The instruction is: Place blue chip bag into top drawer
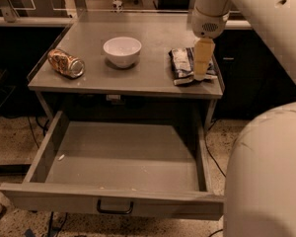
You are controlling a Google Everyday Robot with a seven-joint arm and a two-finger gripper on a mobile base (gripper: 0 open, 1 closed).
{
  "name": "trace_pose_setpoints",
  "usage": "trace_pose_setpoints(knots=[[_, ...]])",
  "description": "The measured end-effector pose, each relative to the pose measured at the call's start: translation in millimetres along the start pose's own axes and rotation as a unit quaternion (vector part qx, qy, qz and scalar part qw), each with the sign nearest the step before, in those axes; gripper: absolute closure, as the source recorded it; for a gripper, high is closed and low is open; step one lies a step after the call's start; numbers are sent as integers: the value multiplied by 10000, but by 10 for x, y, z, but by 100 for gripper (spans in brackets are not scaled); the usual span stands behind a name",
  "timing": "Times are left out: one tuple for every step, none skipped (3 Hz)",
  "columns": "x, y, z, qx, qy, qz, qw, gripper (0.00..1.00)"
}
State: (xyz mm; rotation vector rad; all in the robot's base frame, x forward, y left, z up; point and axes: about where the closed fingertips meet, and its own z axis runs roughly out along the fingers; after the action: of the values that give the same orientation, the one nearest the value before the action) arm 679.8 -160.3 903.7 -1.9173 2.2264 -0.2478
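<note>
The blue chip bag (184, 64), dark blue foil with white patches, lies flat on the grey table top near its right front corner. My gripper (202, 72) points down over the bag's right side, its pale fingers (203, 58) still above the bag. The top drawer (64, 197) is pulled wide open below the table, its inside bare, with a small black handle (115, 211) at the middle of its front panel.
A white bowl (122, 51) stands at the middle of the table top (103, 80). An orange patterned can (65, 63) lies on its side at the left. My arm and base fill the right side. Cables lie on the speckled floor.
</note>
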Motion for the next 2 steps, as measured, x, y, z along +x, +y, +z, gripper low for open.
trace_pose_setpoints(knots=[[33, -123, 148, 34, 206, -90, 9997, 0], [159, -289, 356, 52, 411, -87, 9991, 0]])
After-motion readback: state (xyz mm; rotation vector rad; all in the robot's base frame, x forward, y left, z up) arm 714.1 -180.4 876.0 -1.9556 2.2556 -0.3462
